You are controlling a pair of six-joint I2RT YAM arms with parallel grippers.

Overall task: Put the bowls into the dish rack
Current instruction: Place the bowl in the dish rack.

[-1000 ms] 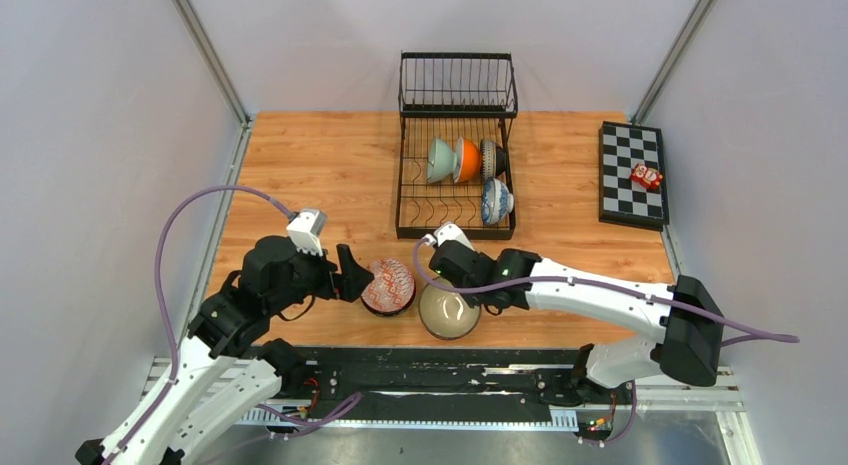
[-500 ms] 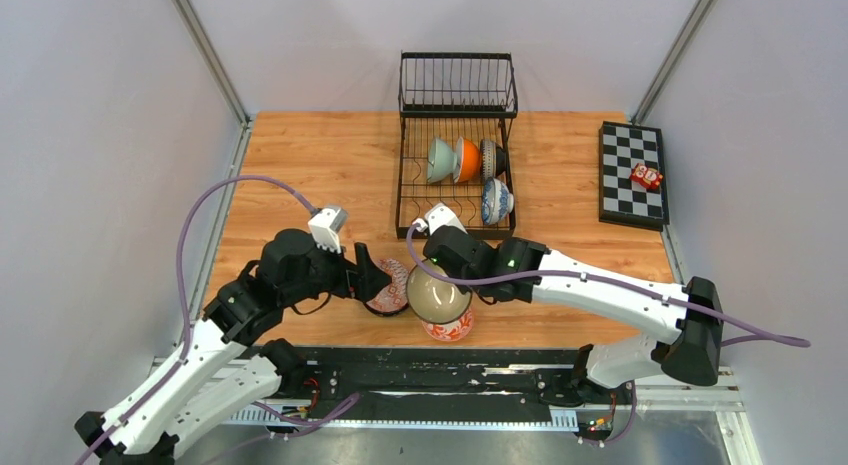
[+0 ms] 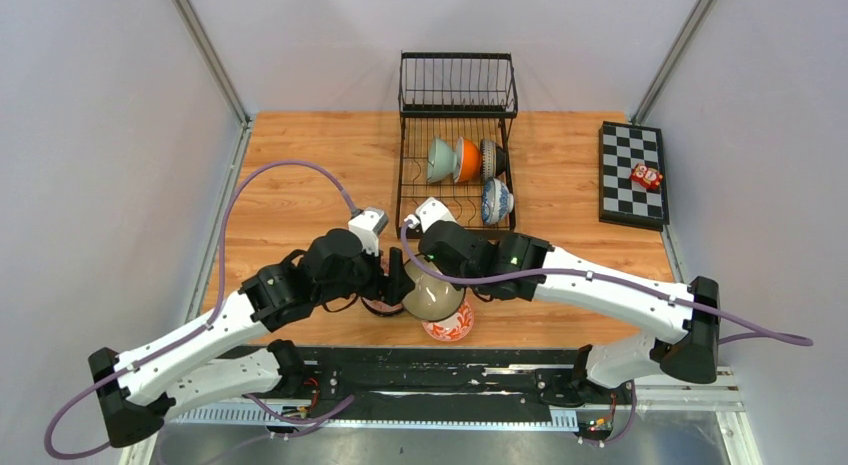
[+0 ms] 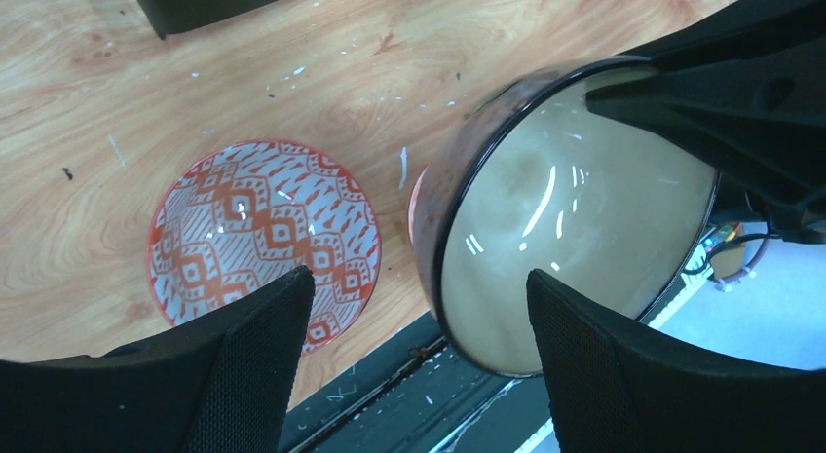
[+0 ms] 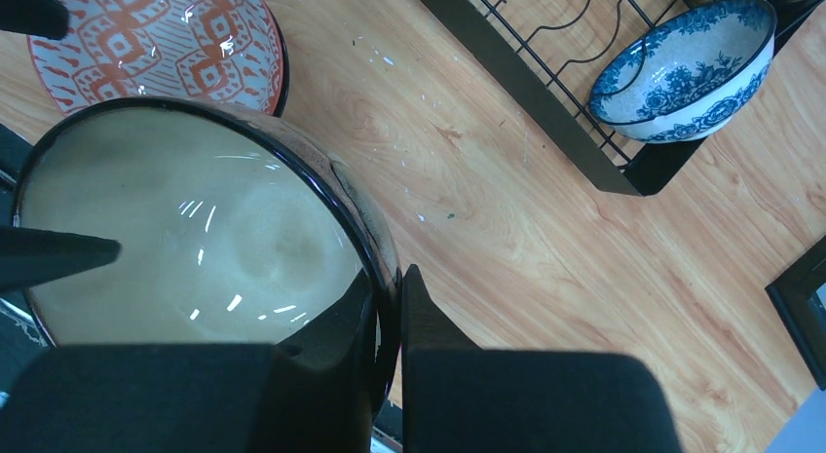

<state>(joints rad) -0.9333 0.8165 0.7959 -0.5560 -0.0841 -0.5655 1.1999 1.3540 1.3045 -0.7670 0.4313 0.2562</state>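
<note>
Four bowls (image 3: pixel 465 160) are already stood on edge in the dish rack (image 3: pixel 401 185), the blue-and-white floral one (image 3: pixel 497 200) nearest the front. A cream bowl (image 5: pixel 195 248) is held off the table (image 3: pixel 300 175) near its front edge, its dark rim pinched between the pressed-together fingers of the right gripper (image 5: pixel 388 317). The left gripper (image 4: pixel 419 278) is spread wide and is seen just beside that bowl, with the red-patterned bowl (image 4: pixel 263 244) lying upright on the wood below it.

The step in hand is judged to be the hand-over of the cream bowl to the left gripper. A rim pinch on glazed ceramic is easily lost, so the bowl is best moved slowly, and held steady between the left fingers until they close on it, before the right gripper releases the rim.
</note>
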